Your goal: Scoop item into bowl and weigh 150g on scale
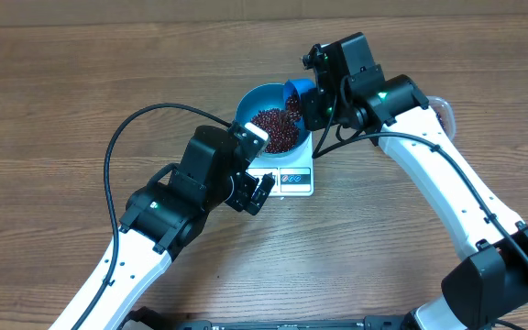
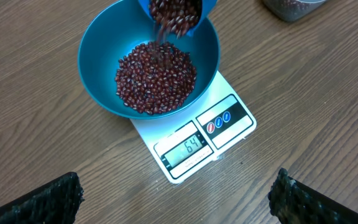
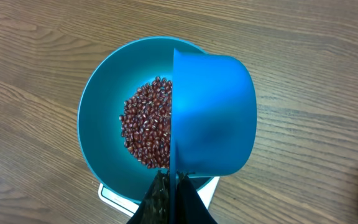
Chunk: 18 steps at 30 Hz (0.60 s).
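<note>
Scoop [image 3: 213,112] over bowl [image 3: 98,124] rim in clenched right end effector [image 3: 173,199]; left end effector [image 2: 178,199] released

Cropped by the top edge, ahead of the left jaws: scoop [image 2: 209,6], clear tub [image 2: 291,7]. Blurred beneath scoop: falling beans [image 2: 163,43].

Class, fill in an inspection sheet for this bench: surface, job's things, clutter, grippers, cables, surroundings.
Surface: wood-grain table.
Job's things: blue bowl sits on the white scale, whose display reads 64; beans are heaped inside, more pouring from the tilted blue scoop; clear tub stands beyond the scale.
Clutter: nothing seen.
Grippers: left gripper open, empty, near the scale; right gripper shut on the scoop above the bowl.
Cables: black cable loops beside the left arm; second cable runs along the right arm.
Surroundings: nothing seen.
</note>
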{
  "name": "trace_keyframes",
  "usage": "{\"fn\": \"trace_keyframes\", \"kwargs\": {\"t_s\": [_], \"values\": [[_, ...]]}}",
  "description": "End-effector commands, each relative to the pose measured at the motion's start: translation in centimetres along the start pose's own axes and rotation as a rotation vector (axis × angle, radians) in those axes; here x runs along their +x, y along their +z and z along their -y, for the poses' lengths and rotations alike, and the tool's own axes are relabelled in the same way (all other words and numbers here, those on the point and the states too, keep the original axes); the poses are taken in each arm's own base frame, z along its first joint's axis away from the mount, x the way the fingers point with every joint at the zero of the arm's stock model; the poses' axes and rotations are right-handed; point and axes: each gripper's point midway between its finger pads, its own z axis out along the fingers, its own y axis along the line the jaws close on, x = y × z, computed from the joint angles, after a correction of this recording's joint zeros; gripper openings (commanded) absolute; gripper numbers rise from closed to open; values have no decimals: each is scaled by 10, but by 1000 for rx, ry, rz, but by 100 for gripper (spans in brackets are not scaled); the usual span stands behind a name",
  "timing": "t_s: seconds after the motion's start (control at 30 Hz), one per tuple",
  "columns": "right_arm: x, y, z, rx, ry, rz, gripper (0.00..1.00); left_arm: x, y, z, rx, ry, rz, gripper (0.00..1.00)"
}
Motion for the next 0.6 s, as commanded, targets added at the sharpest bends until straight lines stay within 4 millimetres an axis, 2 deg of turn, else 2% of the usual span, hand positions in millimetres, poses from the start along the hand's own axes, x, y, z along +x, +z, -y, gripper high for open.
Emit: {"fn": "trace_keyframes", "kwargs": {"t_s": [0.0, 0.57], "values": [[-19, -21, -6, 16, -39, 79, 4, -3, -4, -1, -2, 8, 17, 100], [-15, -19, -24, 1, -191, 73, 4, -3, -4, -1, -2, 8, 17, 100]]}}
